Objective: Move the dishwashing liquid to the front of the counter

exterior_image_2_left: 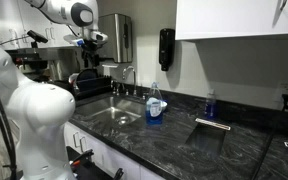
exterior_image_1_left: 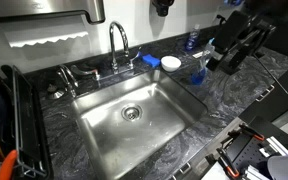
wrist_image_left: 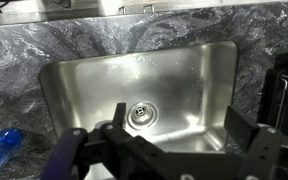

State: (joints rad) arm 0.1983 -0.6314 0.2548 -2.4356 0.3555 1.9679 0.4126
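Dark marbled counter [exterior_image_1_left: 234,95] rings a steel sink [wrist_image_left: 134,90] — fingers [wrist_image_left: 69,155] gape empty above it; dishwashing liquid [exterior_image_1_left: 197,72] stands beside white dish [exterior_image_1_left: 171,63].

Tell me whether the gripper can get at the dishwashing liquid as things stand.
Likely yes: the gripper hangs above the sink, jaws open; the dishwashing liquid stands upright at the sink's edge, nothing visibly between them.

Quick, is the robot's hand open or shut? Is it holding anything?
The gripper is open, fingers spread apart, holding nothing.
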